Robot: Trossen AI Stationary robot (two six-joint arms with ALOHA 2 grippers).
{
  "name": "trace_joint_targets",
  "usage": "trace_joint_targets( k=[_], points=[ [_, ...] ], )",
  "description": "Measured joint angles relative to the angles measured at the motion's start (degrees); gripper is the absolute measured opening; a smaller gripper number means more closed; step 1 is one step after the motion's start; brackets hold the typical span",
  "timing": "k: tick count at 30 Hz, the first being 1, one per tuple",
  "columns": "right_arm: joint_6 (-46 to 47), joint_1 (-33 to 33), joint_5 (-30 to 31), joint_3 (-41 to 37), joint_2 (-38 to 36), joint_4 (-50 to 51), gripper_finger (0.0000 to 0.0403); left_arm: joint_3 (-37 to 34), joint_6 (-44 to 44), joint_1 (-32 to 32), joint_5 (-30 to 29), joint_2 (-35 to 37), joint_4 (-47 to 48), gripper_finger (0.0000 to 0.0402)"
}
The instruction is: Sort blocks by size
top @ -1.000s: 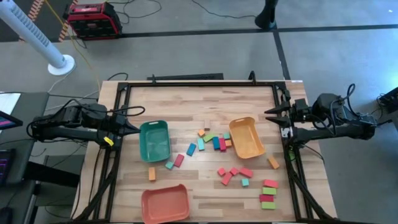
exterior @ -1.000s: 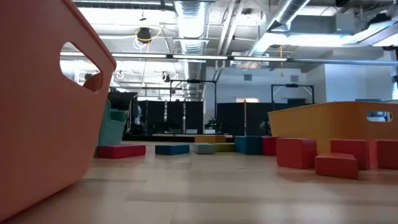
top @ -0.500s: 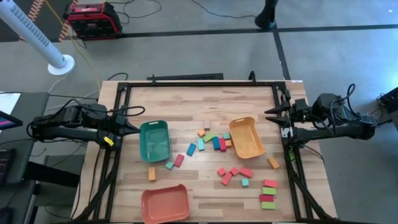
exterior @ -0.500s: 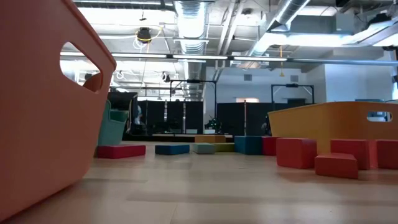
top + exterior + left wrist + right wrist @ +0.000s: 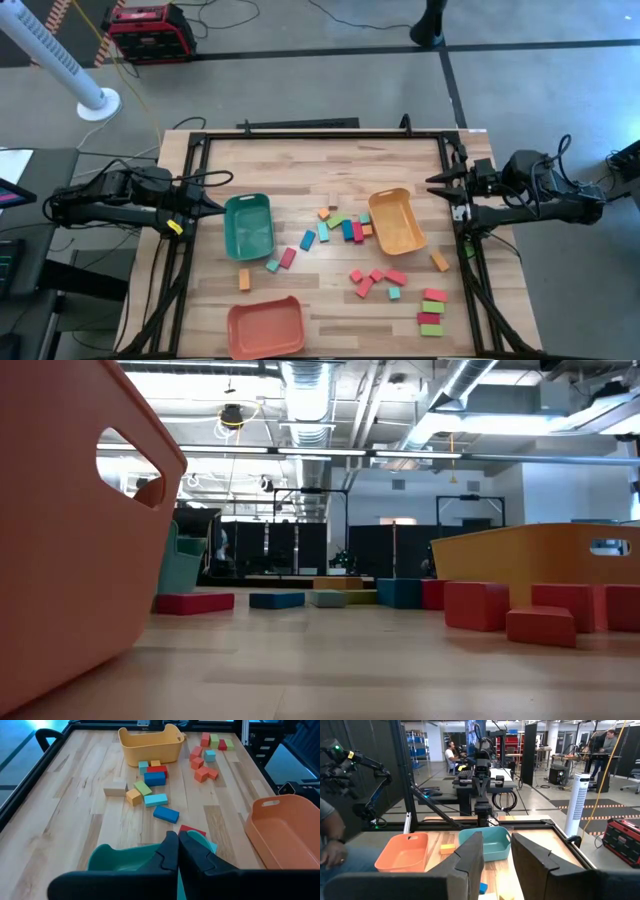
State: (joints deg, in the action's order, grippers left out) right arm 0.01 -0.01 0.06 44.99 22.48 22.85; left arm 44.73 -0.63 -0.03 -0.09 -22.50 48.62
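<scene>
left pincer (image 5: pixel 212 207) closed empty at the surface (image 5: pixel 300 165) left edge, touching nothing. right pincer (image 5: pixel 432 182) partly open at right edge. blocks (image 5: pixel 345 229) scattered mid-surface between green tray (image 5: pixel 248 226) and orange tray (image 5: pixel 397 220).

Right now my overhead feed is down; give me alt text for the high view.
Wooden table strewn with small coloured blocks, none yet in the green tray, yellow-orange tray or salmon-red tray. The left end effector rests shut at the left edge, the right end effector partly open at the right edge.
</scene>
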Motion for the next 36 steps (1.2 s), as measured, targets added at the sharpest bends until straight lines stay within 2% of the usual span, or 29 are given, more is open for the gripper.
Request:
trace_joint_targets(
  k=[36],
  points=[
    [-1.90, -0.02, 0.01, 0.00, 0.01, 0.00, 0.0133, 0.00, 0.01, 0.00, 0.00, 0.01, -0.01, 0.0000]
  ],
)
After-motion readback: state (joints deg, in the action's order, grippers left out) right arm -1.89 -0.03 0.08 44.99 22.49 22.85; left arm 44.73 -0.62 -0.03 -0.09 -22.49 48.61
